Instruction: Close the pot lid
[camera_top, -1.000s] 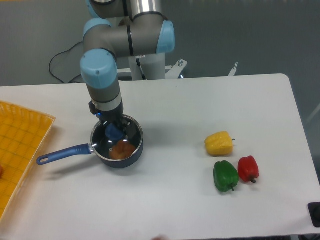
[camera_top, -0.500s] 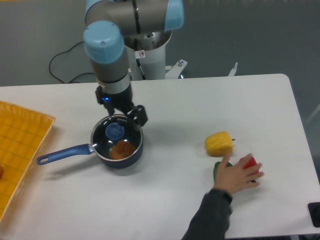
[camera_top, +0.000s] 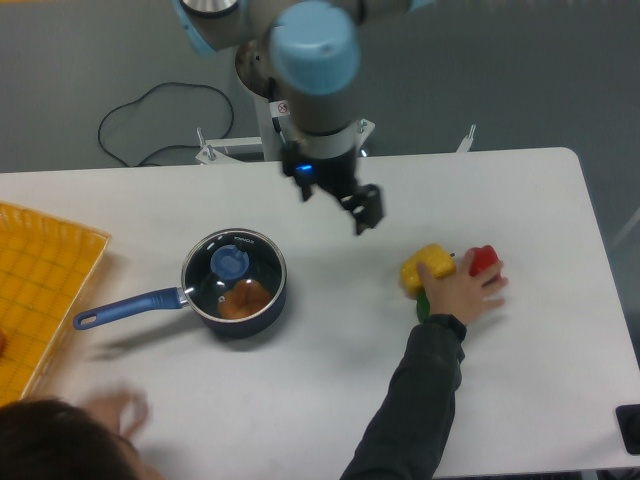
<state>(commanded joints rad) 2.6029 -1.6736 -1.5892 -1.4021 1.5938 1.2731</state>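
The dark blue pot stands on the white table left of centre, its long blue handle pointing left. The glass lid lies flat on the pot's rim, with its blue knob up and something orange showing through the glass. My gripper hangs open and holds nothing. It is well to the right of the pot and behind it, above the table and apart from the lid.
A person's hand reaches in from the bottom and rests on a yellow pepper, a red pepper and a mostly hidden green one. A head and a blurred second hand are at the bottom left. A yellow tray lies at the left edge.
My gripper rose and swung right, away from the pot. The lid stays on the pot. A person's hand came in and shifted the peppers.
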